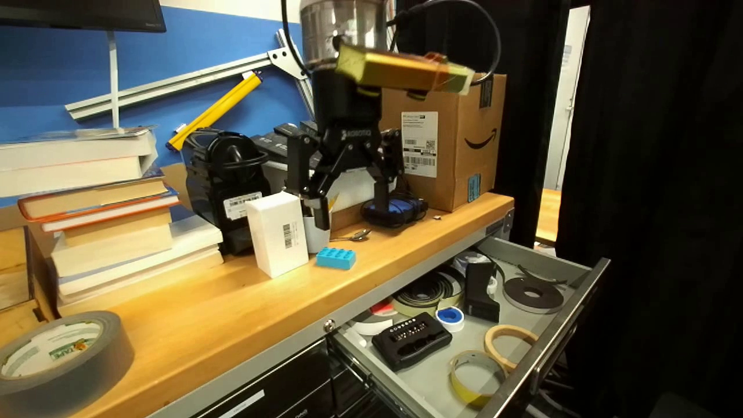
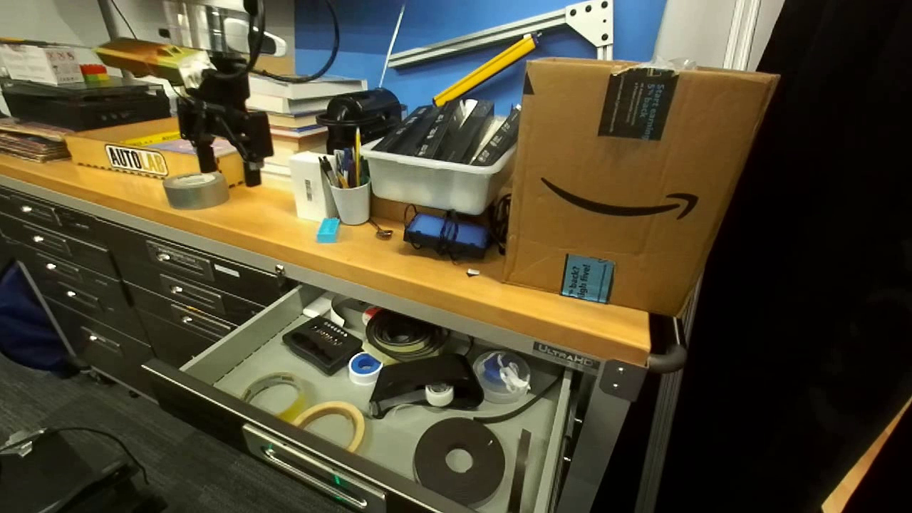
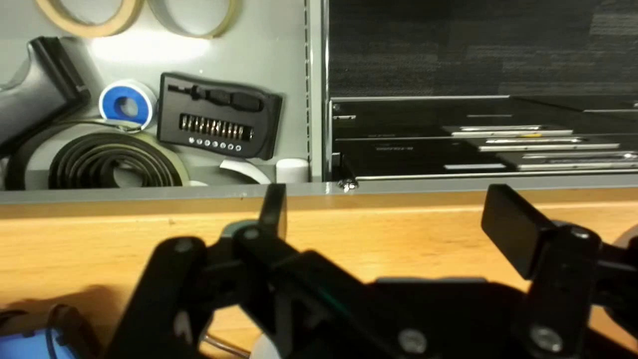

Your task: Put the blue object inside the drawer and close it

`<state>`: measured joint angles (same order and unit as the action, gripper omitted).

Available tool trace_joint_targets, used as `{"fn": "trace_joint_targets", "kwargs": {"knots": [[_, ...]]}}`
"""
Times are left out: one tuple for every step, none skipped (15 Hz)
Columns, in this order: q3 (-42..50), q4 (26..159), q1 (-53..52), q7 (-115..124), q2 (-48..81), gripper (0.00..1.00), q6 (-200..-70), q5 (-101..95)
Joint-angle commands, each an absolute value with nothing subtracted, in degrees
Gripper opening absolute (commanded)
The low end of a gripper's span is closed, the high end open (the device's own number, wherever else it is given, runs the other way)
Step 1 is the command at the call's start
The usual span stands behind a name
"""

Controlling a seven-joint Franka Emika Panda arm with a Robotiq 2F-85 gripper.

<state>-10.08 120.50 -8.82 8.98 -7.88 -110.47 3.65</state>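
Observation:
The blue object (image 1: 336, 259) is a small light-blue block with studs. It lies on the wooden bench top beside a white box (image 1: 277, 233); it also shows in an exterior view (image 2: 328, 231). In the wrist view it is not visible. The drawer (image 1: 424, 380) is pulled out and holds several items; it also shows in an exterior view (image 2: 263, 356) and in the wrist view (image 3: 294, 109). My gripper (image 1: 352, 207) is open and empty, pointing down above the bench; it also shows in an exterior view (image 2: 230, 167) and in the wrist view (image 3: 391, 219). It is apart from the block.
A pen cup (image 2: 351, 203), a spoon (image 2: 383, 232) and a dark-blue item with cable (image 2: 447, 235) stand near the block. A cardboard box (image 2: 627, 178), stacked books (image 1: 116, 232) and a duct tape roll (image 1: 64, 360) are also on the bench. The drawer holds tape rolls and a black bit set (image 3: 219, 114).

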Motion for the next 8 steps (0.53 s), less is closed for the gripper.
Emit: {"fn": "trace_joint_targets", "kwargs": {"knots": [[-10.24,111.03,-8.31,14.69,2.8,1.0,-111.73,-2.43],[-9.69,109.72,-8.39,16.0,4.74,1.0,-112.05,-4.06],[-9.25,108.17,-8.64,17.0,6.5,1.0,-111.62,-5.18],[-8.64,107.16,-8.63,17.17,8.2,1.0,-111.91,-5.61],[-8.16,106.01,-8.69,17.15,9.64,1.0,-111.65,-5.84],[-7.66,105.54,-8.58,16.4,10.9,1.0,-112.04,-5.32],[-7.2,104.99,-8.62,16.4,11.95,1.0,-112.46,-5.18],[-6.81,104.81,-8.6,16.07,12.92,1.0,-113.22,-4.77]]}}
